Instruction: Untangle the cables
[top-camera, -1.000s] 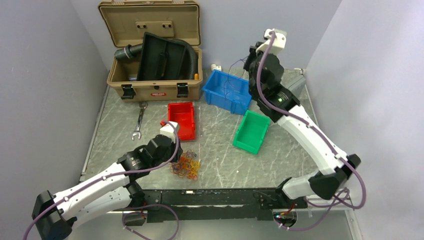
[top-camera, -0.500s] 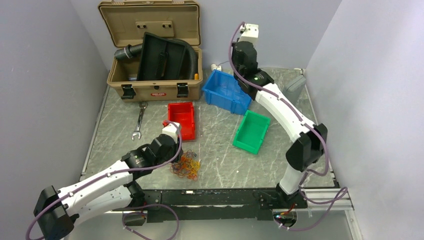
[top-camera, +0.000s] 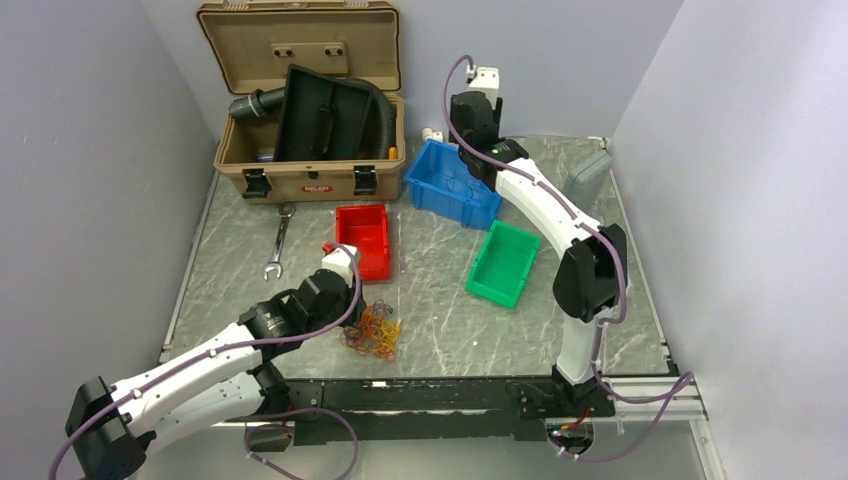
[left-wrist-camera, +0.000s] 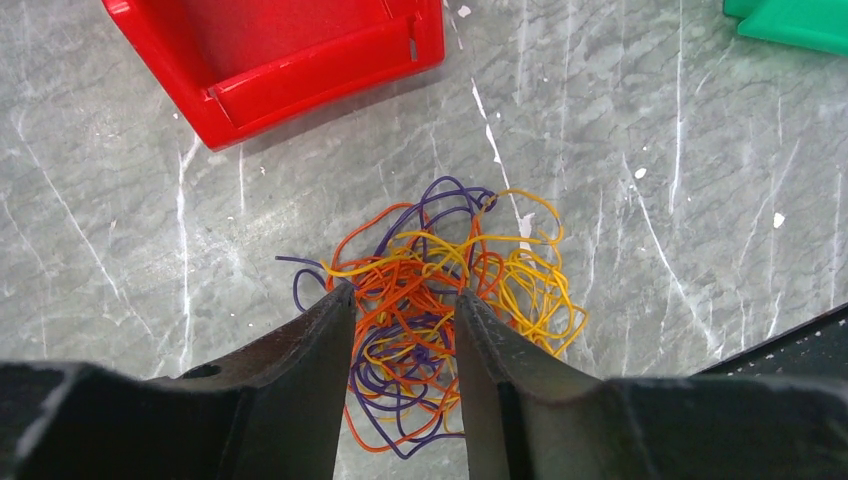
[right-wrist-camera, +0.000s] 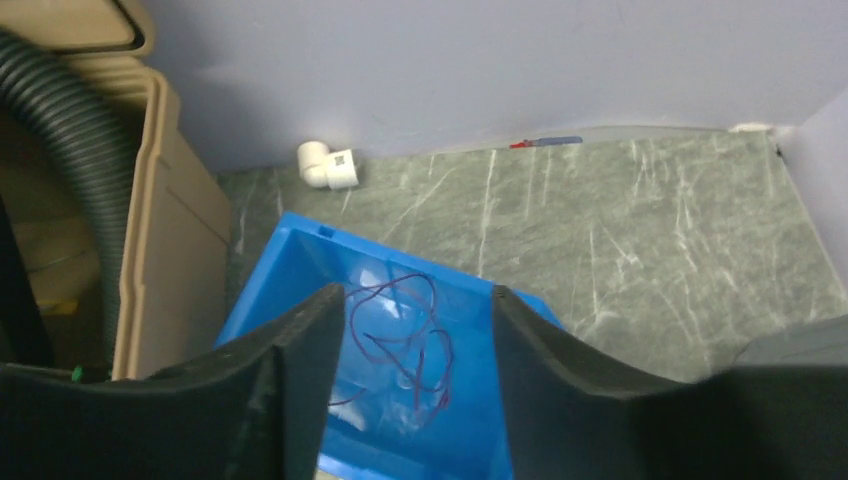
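Grey marbled tabletop, pale walls on three sides, and both arms are out over it. Left gripper first: fingers spread, hanging right over the cables, with orange and purple loops showing in the gap between the pads. Nothing is pinched, as far as I can see. That tangle sits near the front edge of the table, just in front of the red bin. It's a proper knot too, orange, yellow and purple strands looped through each other.

Over at the back, the right gripper is spread wide as well, empty, poised above the blue bin. Down in that bin lies one purple wire, loose and on its own, well apart from the pile. The green bin looks empty from above, the red one too.

So I'd call this early going: one strand apparently sorted out, the bulk of the bundle yet to be pulled apart. Next move looks like the left's, closing on a single loop.
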